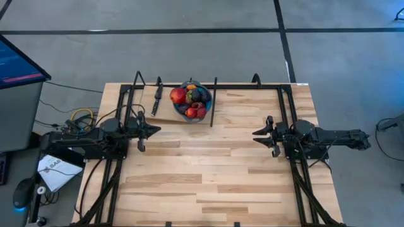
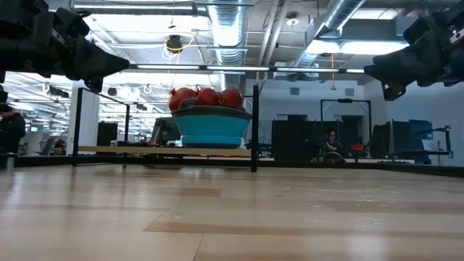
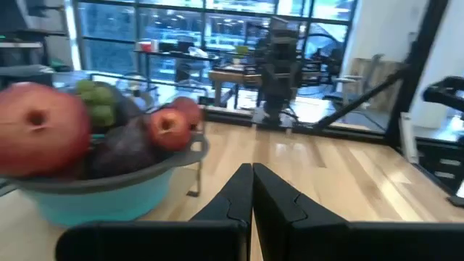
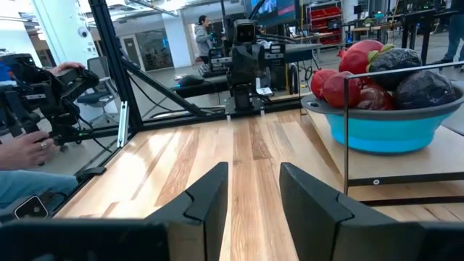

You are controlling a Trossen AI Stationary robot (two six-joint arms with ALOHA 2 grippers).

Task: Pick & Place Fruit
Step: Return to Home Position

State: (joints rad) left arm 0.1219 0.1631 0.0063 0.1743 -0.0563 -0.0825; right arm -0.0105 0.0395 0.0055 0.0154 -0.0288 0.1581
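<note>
With the fruit [image 2: 206, 96] piled in the bowl [image 2: 210, 127], I'd park high, clear of the shelf [image 1: 165, 110] (my left gripper [image 1: 156, 128] clenched empty, my right gripper [image 1: 255, 133] released).

Table [image 1: 208, 170] of pale, smooth wood planks; bowl [image 2: 211, 127] matt blue plastic; fruit [image 2: 207, 96] glossy.

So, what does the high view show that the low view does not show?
Only the high view shows the black-handled knife lying on the shelf beside the blue bowl, and the monitor at the left edge. Only the low view shows the room behind and the ceiling ducts. Both show the fruit heaped in the bowl, the left gripper and the right gripper, both held apart from it.
</note>
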